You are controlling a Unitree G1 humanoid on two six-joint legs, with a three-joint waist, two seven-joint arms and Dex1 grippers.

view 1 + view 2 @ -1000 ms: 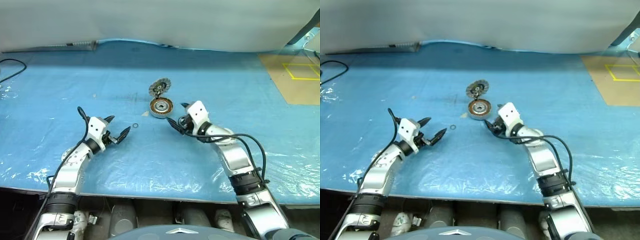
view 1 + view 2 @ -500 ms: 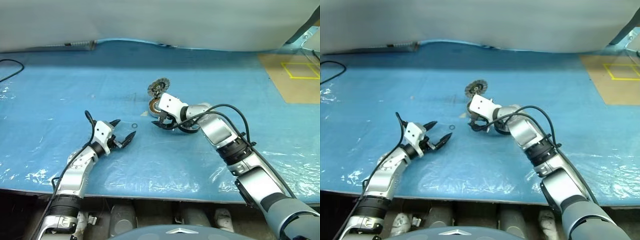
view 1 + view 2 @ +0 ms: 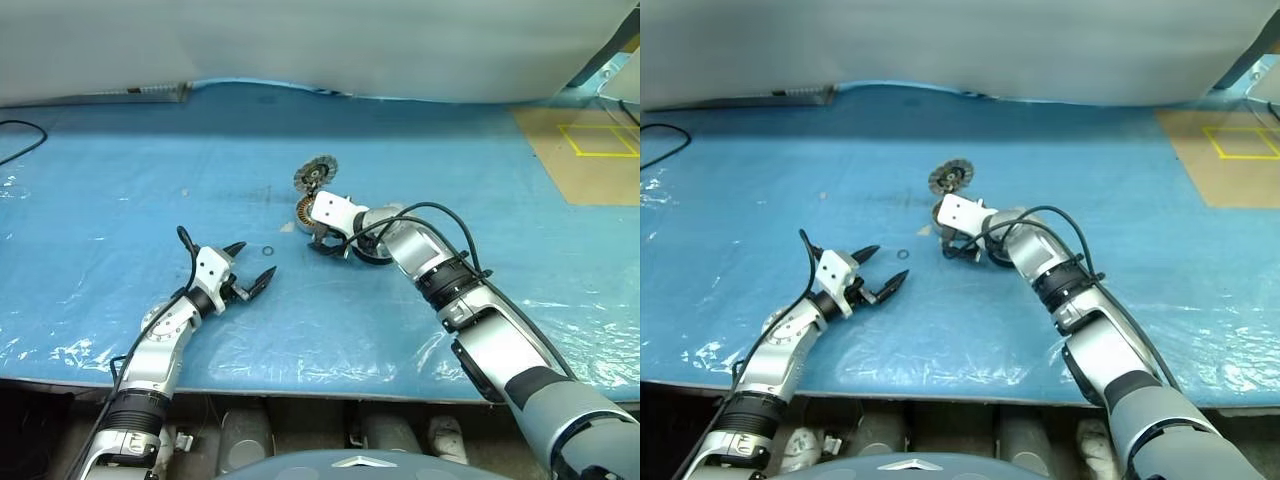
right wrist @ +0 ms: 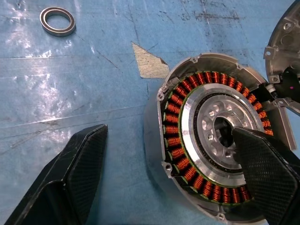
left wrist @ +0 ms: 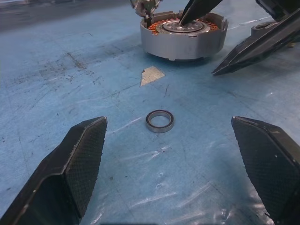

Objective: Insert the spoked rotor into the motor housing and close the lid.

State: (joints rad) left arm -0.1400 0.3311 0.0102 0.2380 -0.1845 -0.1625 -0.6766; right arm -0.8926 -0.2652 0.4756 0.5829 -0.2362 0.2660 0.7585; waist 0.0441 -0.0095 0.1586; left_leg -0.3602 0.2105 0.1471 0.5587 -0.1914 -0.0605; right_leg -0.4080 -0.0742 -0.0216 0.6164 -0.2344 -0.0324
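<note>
The motor housing (image 4: pixel 206 154), a grey puck with copper windings around a silver centre, lies flat mid-table. My right gripper (image 4: pixel 168 133) is open and hangs over it, one finger (image 4: pixel 267 173) above its centre, the other finger (image 4: pixel 70 178) over the table beside it. In the left eye view the right gripper (image 3: pixel 322 238) hides most of the motor housing (image 3: pixel 305 208). The lid (image 3: pixel 317 172), ribbed with a dark centre, stands tilted just behind the housing. The spoked rotor is out of view. My left gripper (image 3: pixel 255 260) is open and empty, low over the table to the left.
A small loose washer ring (image 5: pixel 160 121) lies on the blue plastic sheet (image 3: pixel 120 200) between my left gripper and the housing. A pale torn patch (image 5: pixel 151 75) sits near the housing. A black cable (image 3: pixel 22 130) runs at the far left; brown ground with yellow tape (image 3: pixel 590 150) is at the back right.
My right arm has swung left and forward, and its gripper has turned downward from beside the housing to over it. The left gripper has moved a little to the right.
</note>
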